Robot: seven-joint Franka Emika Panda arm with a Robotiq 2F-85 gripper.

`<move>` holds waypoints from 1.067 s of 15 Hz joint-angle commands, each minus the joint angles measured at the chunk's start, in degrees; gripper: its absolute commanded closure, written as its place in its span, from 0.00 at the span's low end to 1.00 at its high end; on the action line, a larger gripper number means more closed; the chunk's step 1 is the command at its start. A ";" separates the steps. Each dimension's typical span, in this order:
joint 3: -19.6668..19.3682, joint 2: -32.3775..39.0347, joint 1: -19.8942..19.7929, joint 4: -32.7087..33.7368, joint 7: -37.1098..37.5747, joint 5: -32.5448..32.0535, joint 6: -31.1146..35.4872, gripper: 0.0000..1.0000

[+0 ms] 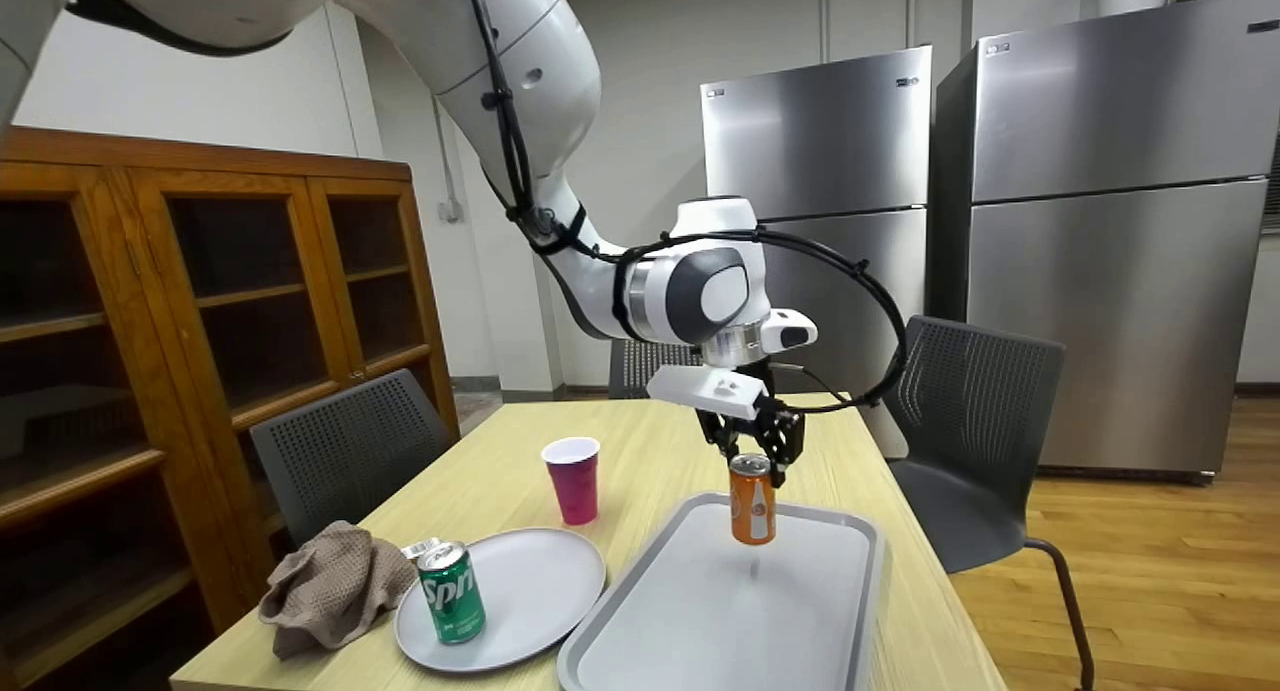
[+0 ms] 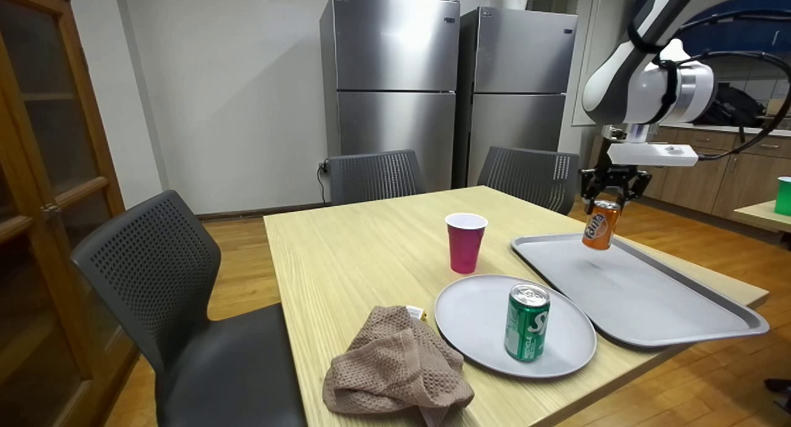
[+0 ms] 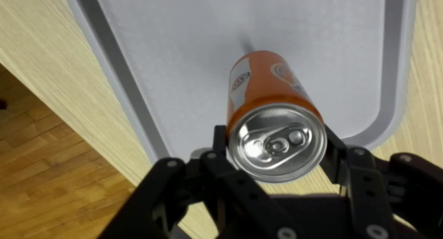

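An orange Fanta can (image 1: pixel 752 516) (image 2: pixel 597 230) hangs upright a short way above the far part of a grey tray (image 1: pixel 720 611) (image 2: pixel 649 303), with a faint dark shadow under it. My gripper (image 1: pixel 752 461) (image 2: pixel 605 204) comes down from above and is shut on the can near its top rim. Seen in the wrist view, the gripper (image 3: pixel 275 138) has a finger on either side of the can (image 3: pixel 264 78), its silver lid and tab facing the camera. Below it in that view, the tray (image 3: pixel 173 59) shows only in part.
Beside the tray, a green Sprite can (image 1: pixel 452 596) (image 2: pixel 527 325) stands on a round grey plate (image 1: pixel 540 591) (image 2: pixel 476 312). A magenta cup (image 1: pixel 575 486) (image 2: pixel 465 246) stands farther back. A crumpled brown cloth (image 1: pixel 340 591) (image 2: pixel 395 368) lies by the plate. Dark chairs (image 1: pixel 975 451) surround the table.
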 commanded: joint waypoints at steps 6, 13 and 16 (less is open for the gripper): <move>5.68 -10.75 -0.22 -12.48 -11.06 5.85 0.65 0.62; 8.15 -14.53 2.09 -17.64 -14.85 7.87 1.42 0.62; 8.69 -15.59 3.71 -19.09 -15.01 7.52 1.84 0.62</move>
